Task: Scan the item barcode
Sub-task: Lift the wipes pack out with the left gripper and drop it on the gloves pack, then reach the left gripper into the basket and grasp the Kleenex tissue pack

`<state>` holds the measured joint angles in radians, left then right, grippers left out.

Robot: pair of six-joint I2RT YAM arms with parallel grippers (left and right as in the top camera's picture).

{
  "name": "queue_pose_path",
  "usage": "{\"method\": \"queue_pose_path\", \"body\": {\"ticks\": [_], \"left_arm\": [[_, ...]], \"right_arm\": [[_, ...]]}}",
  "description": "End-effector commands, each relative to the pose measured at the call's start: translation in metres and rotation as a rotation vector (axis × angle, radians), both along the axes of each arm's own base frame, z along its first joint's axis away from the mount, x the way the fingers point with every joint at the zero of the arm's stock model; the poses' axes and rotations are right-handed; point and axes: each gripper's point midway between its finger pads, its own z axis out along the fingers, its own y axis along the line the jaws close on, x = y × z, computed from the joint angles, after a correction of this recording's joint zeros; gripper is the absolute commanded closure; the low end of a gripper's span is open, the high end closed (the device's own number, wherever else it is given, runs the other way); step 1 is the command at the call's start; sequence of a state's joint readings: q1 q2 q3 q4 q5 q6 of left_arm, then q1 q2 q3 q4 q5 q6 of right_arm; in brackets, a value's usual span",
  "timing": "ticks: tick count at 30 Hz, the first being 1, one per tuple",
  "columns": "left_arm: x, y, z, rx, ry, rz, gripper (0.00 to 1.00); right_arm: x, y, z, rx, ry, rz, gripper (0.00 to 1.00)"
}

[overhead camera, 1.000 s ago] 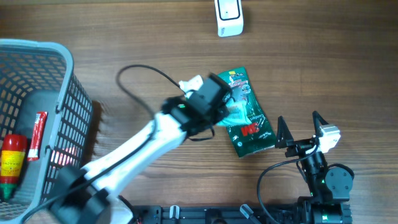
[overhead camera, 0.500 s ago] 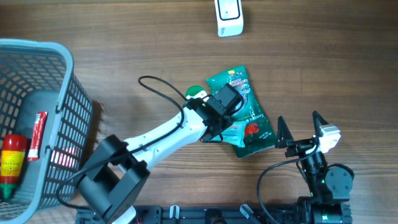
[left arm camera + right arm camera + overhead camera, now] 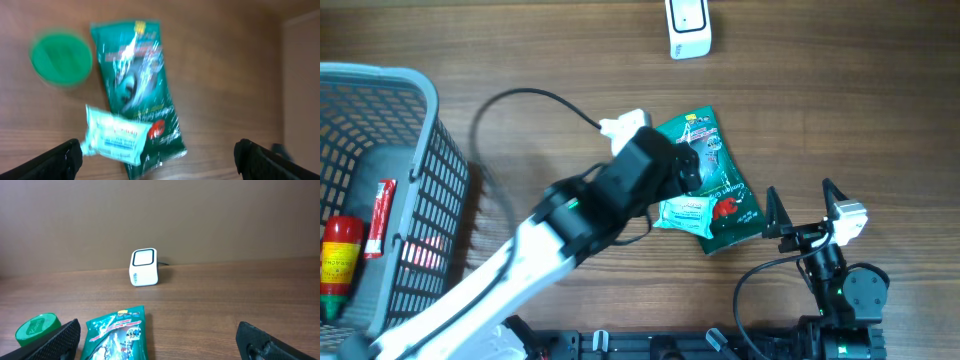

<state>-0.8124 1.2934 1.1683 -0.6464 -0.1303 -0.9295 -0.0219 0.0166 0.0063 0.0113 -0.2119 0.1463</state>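
Green pkt (image 3: 725,175) is laid flat on table (image 3: 840,100), small pale pouch (image 3: 682,212) is set across its lower edge, print blurred, perhaps a label, L tool (image 3: 160,156) spread wide above both, nothing held, R tool (image 3: 160,339) wide, empty, white scanner (image 3: 688,27) well apart.

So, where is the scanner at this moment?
In the overhead view, the scanner sits at the top edge, right of centre, beyond the green pouch.
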Motion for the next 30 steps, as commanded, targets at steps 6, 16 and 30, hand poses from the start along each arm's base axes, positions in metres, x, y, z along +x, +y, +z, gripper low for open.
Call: {"method": "queue_pose_path", "body": {"ticks": [6,16,30], "left_arm": [[0.016,0.123,0.135,0.257,-0.532,0.236,0.0],[0.006,0.316,0.198,0.376,-0.602,0.872,0.0],[-0.047,0.435,0.036,-0.017,0.168,1.275,0.0]], "right_arm": [[0.0,0.0,0.0,0.013,0.001,-0.004,0.0],[0.0,0.0,0.0,0.013,0.001,-0.004,0.0],[0.0,0.0,0.0,0.013,0.001,-0.004,0.0]]}}
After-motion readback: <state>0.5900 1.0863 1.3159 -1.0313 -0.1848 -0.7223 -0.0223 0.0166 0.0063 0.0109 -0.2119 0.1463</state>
